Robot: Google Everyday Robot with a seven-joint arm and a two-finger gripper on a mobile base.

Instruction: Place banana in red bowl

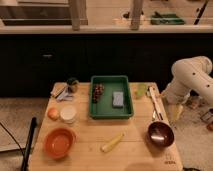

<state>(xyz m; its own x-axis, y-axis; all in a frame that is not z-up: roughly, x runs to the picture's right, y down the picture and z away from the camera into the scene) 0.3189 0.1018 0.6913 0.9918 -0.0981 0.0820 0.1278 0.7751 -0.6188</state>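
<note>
The pale-yellow banana (112, 142) lies on the wooden table (100, 127) near the front middle, pointing diagonally. An orange-red bowl (59, 142) sits empty at the front left. A dark red-brown bowl (161, 134) sits at the front right. My white arm (192, 75) comes in from the right. My gripper (176, 112) hangs low by the table's right edge, just above and behind the dark bowl and well right of the banana.
A green tray (129, 107) in the table's middle holds a dark reddish item (98, 92) and a grey-blue sponge (118, 99). An orange fruit (53, 113) and a white cup (68, 114) sit at the left. Utensils (155, 102) and a green item (141, 91) lie at the right.
</note>
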